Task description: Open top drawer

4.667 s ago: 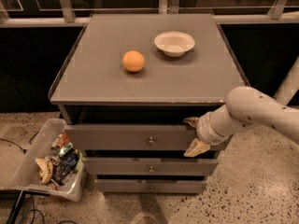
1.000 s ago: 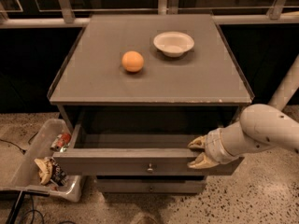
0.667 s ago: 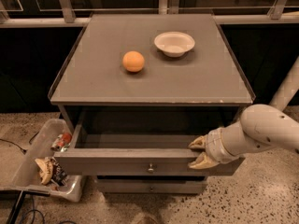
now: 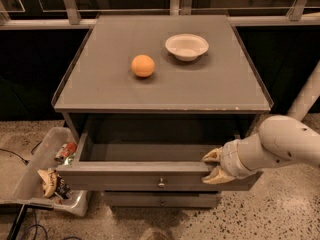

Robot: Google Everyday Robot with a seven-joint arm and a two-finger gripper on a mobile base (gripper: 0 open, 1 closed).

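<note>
Arm (image 4: 285, 144) behind the gripper (image 4: 215, 166), at the top drawer's (image 4: 125, 178) right front, cut by the right edge; bin (image 4: 30, 179) contents indistinct.

On the cabinet (image 4: 220, 86) sit an orange (image 4: 143, 65) left of centre and a bowl (image 4: 186, 46) farther back, right. The top drawer (image 4: 125, 177) juts from the cabinet's front, the gripper (image 4: 212, 167) clasping its front's right end. A bin (image 4: 31, 176) stands left of the cabinet.

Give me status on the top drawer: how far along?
Done: the top drawer is pulled well out, grey interior in view; the drawer below sits shut. In hand: the gripper is at the right end of the drawer front, fingers clamped over its top edge, not on the knob. Left: probably just letting go and backing off; full travel cannot be judged.
</note>
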